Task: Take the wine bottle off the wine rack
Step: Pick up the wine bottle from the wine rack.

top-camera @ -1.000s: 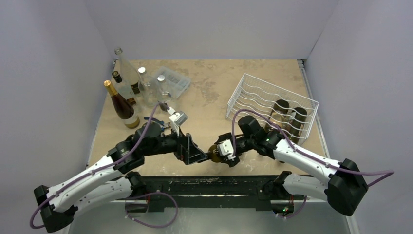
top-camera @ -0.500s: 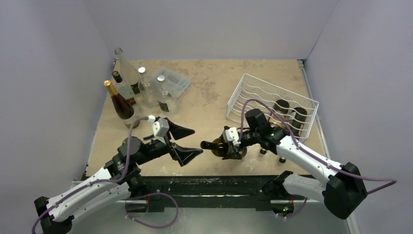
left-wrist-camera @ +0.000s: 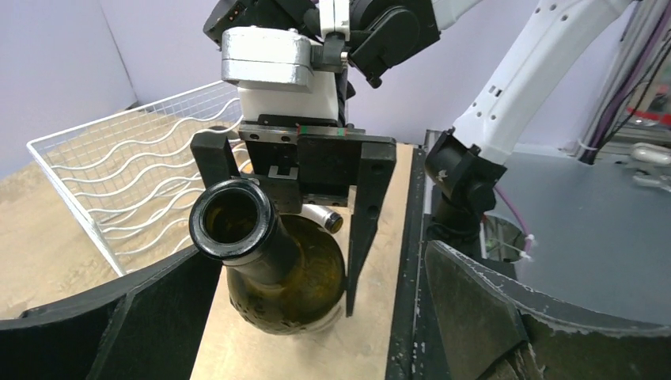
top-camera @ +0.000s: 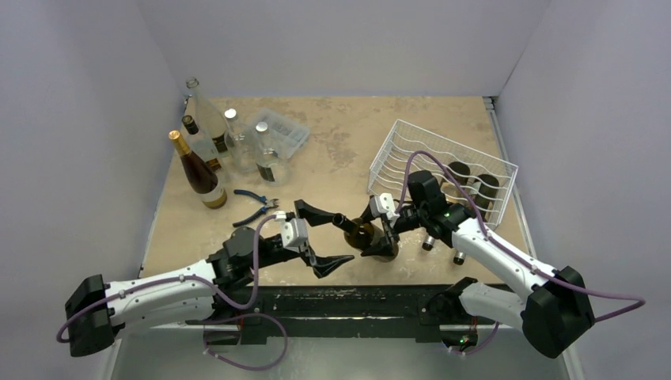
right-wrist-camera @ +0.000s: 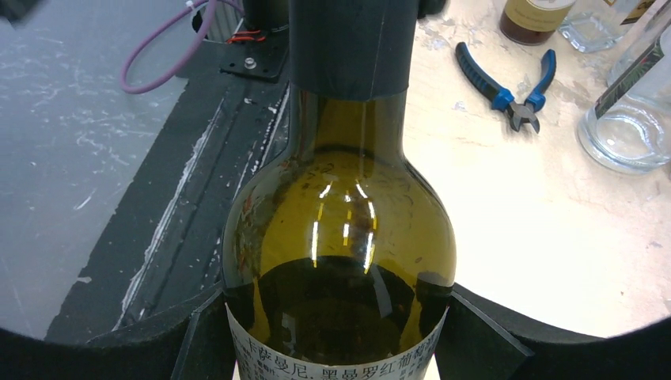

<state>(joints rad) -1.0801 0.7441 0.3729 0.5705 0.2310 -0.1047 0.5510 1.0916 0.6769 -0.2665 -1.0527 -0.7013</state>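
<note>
- Looking at this one, the main job seems basically done: the bottle is out of the rack. It's well apart from it, near the front edge of the table, between the two arms.
- Right gripper is clamped around the fat part of the bottle. Its wrist view shows a finger on each side of the glass, at the top of the label.
- Left gripper is spread wide with nothing in it, one finger on each side of the neck, touching neither side.
- Bottle is tilted, neck pointing at the left arm, mouth staring right into the left wrist camera.
- Can't quite tell if its base rests on the table or hangs just above it. What's left, I'd say, is setting it down or handing it over, then letting go.
- Looks-wise: dark olive-green glass, round shoulders, black sleeve on the neck, open mouth with no cork. There's a pale label with printed characters low on the body.
- Two dark bottles lie in the rack's right-hand cradles, if those count too.
</note>
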